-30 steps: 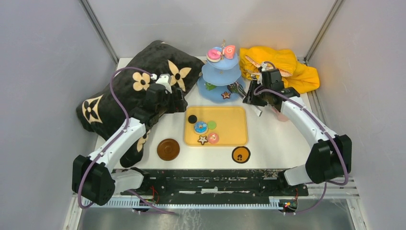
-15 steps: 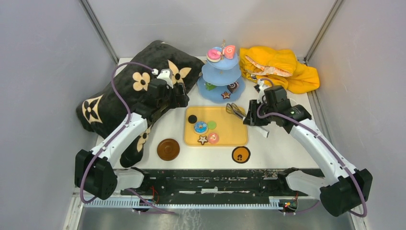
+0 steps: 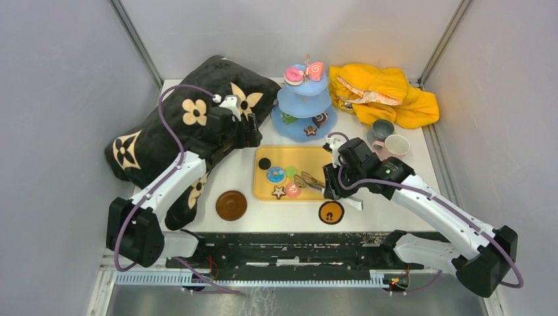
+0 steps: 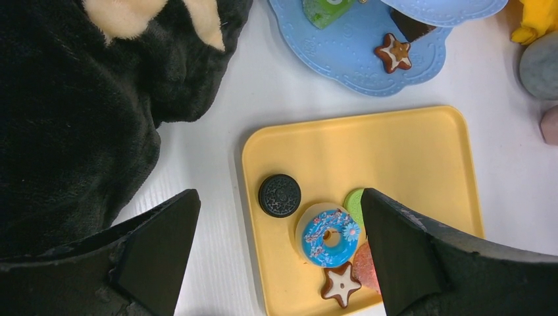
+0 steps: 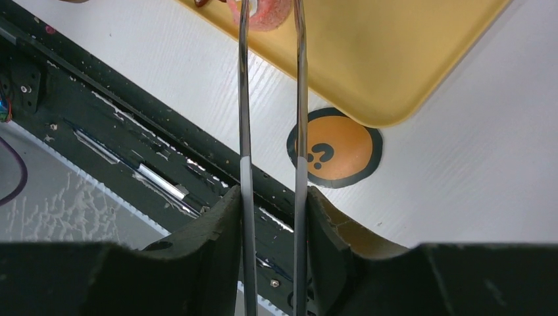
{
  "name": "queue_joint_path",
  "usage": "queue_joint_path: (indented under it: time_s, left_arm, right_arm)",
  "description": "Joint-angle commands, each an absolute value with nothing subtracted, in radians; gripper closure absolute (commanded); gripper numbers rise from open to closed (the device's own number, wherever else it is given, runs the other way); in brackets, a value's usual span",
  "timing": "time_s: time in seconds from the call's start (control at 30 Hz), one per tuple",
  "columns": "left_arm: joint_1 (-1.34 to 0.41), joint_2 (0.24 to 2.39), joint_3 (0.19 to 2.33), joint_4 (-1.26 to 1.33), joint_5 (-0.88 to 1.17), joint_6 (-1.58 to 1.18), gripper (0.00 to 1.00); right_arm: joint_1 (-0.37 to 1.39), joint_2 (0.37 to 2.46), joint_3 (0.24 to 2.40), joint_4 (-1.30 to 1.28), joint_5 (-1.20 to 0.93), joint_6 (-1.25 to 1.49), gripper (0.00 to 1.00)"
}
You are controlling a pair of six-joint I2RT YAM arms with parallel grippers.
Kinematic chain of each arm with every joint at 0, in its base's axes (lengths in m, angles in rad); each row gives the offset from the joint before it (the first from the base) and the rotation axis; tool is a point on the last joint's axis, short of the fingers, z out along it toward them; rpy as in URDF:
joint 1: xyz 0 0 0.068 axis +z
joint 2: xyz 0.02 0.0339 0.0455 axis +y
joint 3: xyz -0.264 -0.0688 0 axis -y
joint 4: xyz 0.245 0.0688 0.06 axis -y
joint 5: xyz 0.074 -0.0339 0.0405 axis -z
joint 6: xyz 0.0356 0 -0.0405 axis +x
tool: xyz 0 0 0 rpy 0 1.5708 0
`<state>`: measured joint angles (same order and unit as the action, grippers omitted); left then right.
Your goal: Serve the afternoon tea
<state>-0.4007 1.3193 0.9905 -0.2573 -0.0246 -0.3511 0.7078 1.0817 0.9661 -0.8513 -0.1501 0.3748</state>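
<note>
**Layout.** A black cushion (image 3: pixel 171 128) fills the far left of the table (image 3: pixel 395 191), clear of the work. The stand (image 3: pixel 299 102) is upright at far centre and partly stocked, with a swirl roll and a pink doughnut on the top tier and a chocolate (image 3: pixel 320 119) on the bottom. The tray (image 3: pixel 322 164) lies just in front of it. Five sweets (image 3: pixel 276 174) are grouped at the tray's left end. The mug (image 3: pixel 381 128) and cup (image 3: pixel 397 145) stand close together to the right of the stand, neither on a coaster. The brown coaster (image 3: pixel 231 205) lies bare, left of the tray's near corner.

**Handling (judgement).** The sweets look like small, light, rigid toys with smooth faces. They are unlikely to be damaged, but they could slip or pop out from metal tips. The pink sweet (image 5: pixel 266 16) is round, so it is best pinched across its widest part and kept level.

**Right gripper** (image 5: pixel 273 197). The fingers are clamped on the tongs (image 5: pixel 301 99) and press the two arms partly together. The arms run near parallel with a gap between them. They flank the pink sweet at the tray's near edge. The tips are cut off in the wrist view, so I cannot tell whether they pinch it.

**Left gripper** (image 4: pixel 279 204). The fingers are wide apart with nothing between them. The gripper hovers just off the tray's far left corner, beside the cushion, and touches nothing.
</note>
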Motion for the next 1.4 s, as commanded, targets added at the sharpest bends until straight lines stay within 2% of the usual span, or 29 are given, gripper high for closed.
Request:
queue_joint_path:
  time_s: [0.0, 0.2, 0.67, 1.37]
  left_arm:
    - [-0.4, 1.286, 0.992, -0.206, -0.032, -0.365, 0.01]
    - [-0.4, 1.28, 0.983, -0.195, -0.032, -0.37, 0.01]
    - [-0.4, 1.266, 0.986, -0.197, -0.04, -0.363, 0.01]
    - [-0.4, 1.258, 0.98, -0.197, -0.037, -0.354, 0.01]
  right_arm:
    - [0.727, 1.027, 0.974, -0.861, -0.131, 0.343, 0.57]
    - [0.771, 1.049, 0.998, -0.896, -0.162, 0.325, 0.56]
    - [0.885, 1.09, 0.998, -0.897, 0.0, 0.318, 0.53]
    - [0.906, 1.161, 1.005, -0.807, 0.002, 0.31, 0.51]
